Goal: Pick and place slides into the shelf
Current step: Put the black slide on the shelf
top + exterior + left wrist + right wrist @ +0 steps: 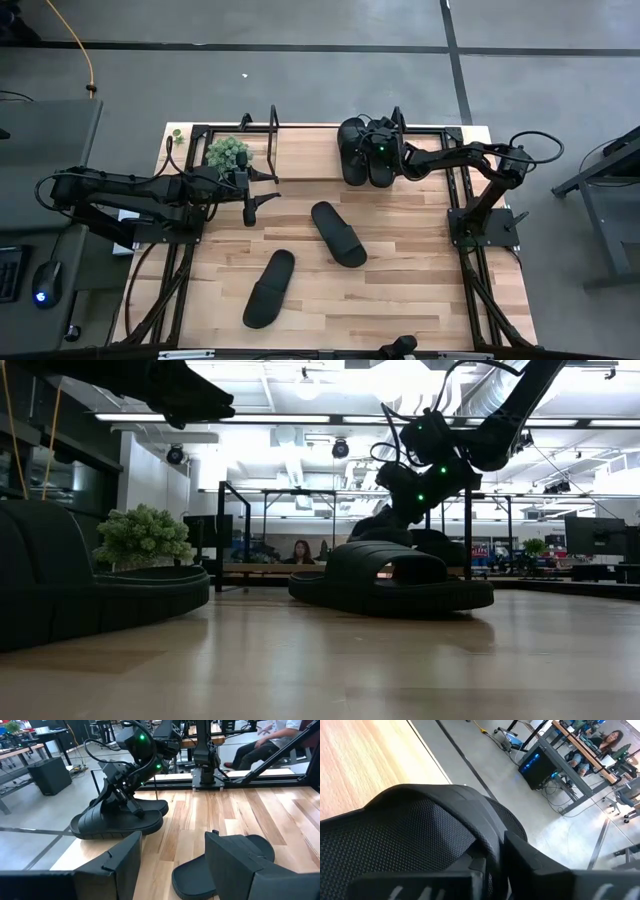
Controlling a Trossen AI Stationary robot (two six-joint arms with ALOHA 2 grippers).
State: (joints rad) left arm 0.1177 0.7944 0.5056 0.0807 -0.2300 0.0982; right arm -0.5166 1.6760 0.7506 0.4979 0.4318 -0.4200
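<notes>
High view, left to right: left gripper (249,203) hovers over the tabletop (420,290), fingers (240,862) apart, holding nothing. A plant (227,153) sits just behind it. Two loose slides lie ahead of those fingers: near slide (269,288) and middle slide (338,233). The shelf (300,152) runs along the far edge. Right gripper (381,152) is down on the paired slides (355,155) at the shelf's right end; its fingers clamp a slide strap (440,827).
</notes>
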